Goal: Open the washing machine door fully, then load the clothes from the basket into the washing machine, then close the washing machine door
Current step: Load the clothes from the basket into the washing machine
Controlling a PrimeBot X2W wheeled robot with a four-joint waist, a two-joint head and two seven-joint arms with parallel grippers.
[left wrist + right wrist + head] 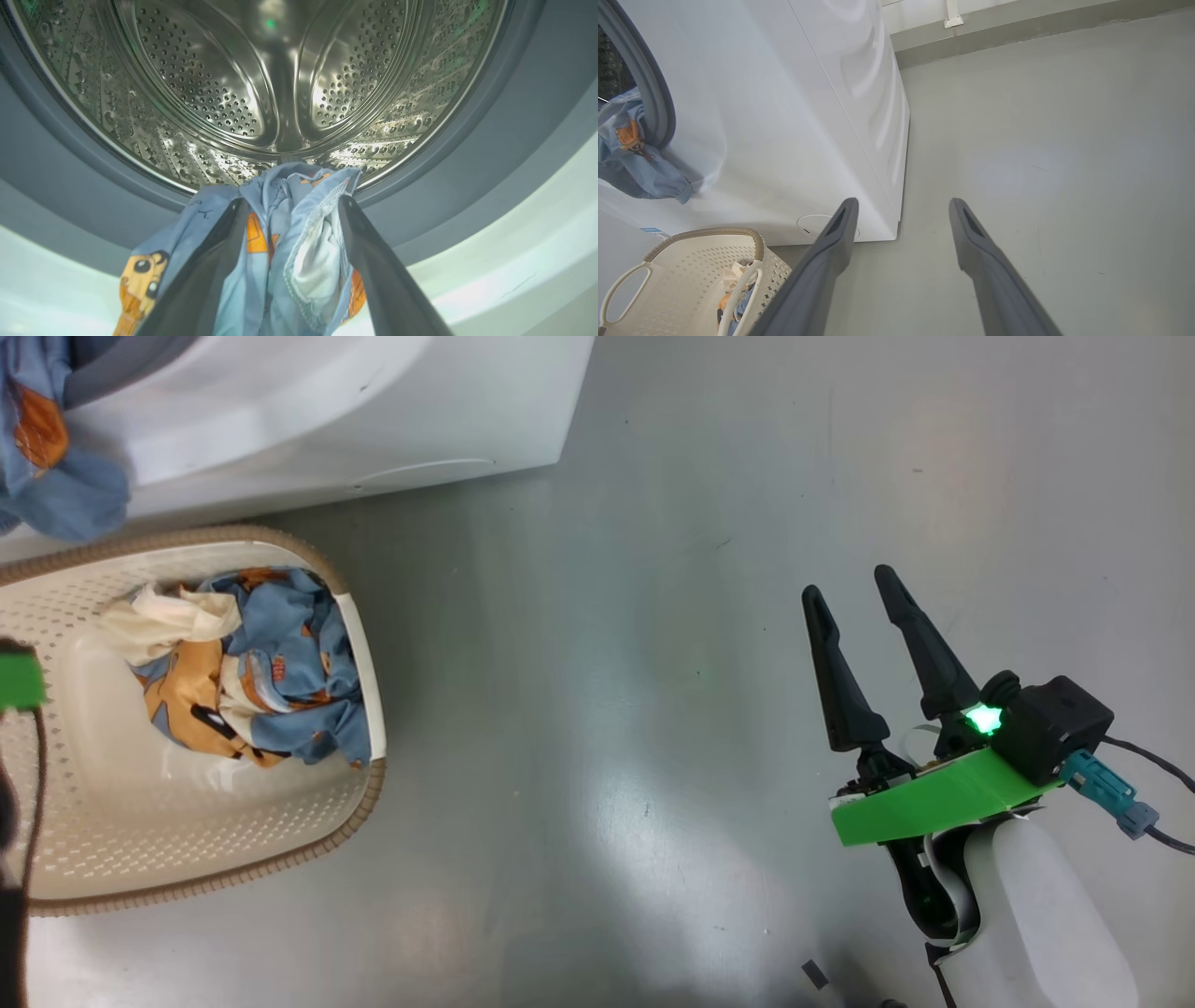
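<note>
My left gripper (293, 200) points into the washing machine (373, 411) at the lip of its steel drum (280, 70). Its jaws stand wide apart, and a light blue garment (280, 252) with orange prints lies loosely between and over the fingers, hanging down across the grey gasket (467, 163). The same garment (56, 476) droops from the machine's opening above the basket (369, 709). More clothes (280, 672) and a cream cloth (168, 616) are piled in the basket's far corner. My right gripper (848, 582) hovers open and empty over the floor, well right of the basket. The washing machine door is out of view.
The basket (682, 261) stands right against the machine's front (784, 116), below the round opening (817, 224). Grey floor (607, 709) stretches between the basket and my right arm. A wall with a skirting runs behind the machine (1017, 32).
</note>
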